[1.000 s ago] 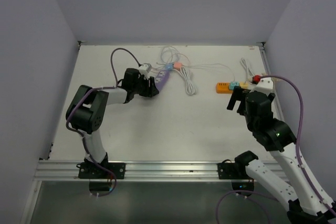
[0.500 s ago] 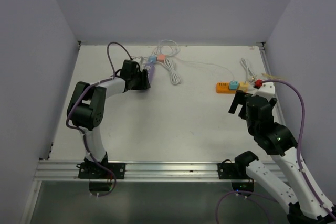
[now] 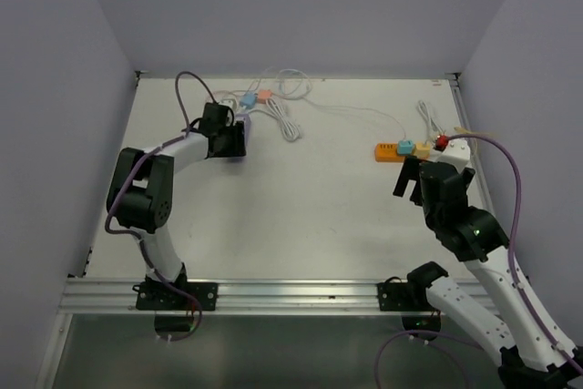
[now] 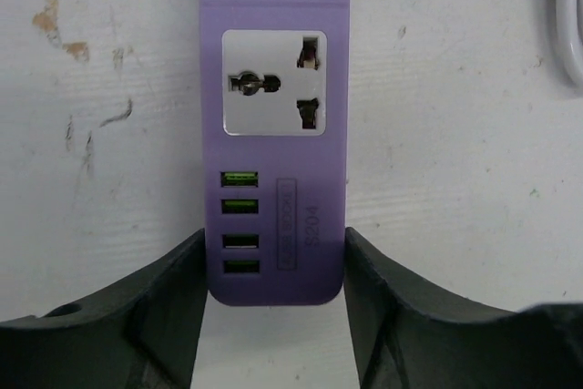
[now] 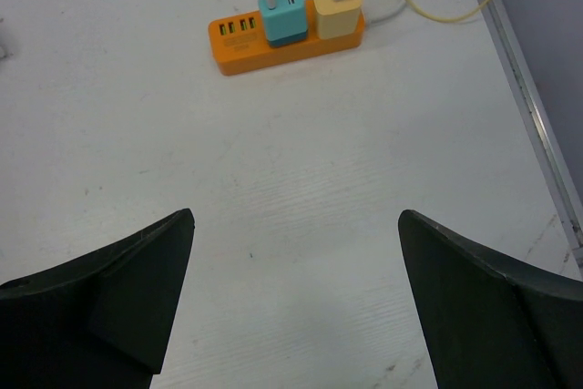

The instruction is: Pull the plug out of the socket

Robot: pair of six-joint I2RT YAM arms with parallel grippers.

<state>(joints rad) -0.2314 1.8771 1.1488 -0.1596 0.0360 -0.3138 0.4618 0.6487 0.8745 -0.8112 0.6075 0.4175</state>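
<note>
Well, on the white surface [image 3: 301,198], the left end effector [image 4: 273,261] is opening around the USB end of the purple power strip [image 4: 273,134], far left. The right end effector [image 5: 296,220] hangs spread wide near the orange power strip [image 5: 239,52], which holds a teal plug [image 5: 281,14] and a yellow plug [image 5: 338,11] side by side.

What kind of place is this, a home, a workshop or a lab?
Probably a lab test cell: a scuffed white table boxed in by plain walls, an aluminium rail along its near edge, and a purple power strip and an orange power strip as props.
</note>
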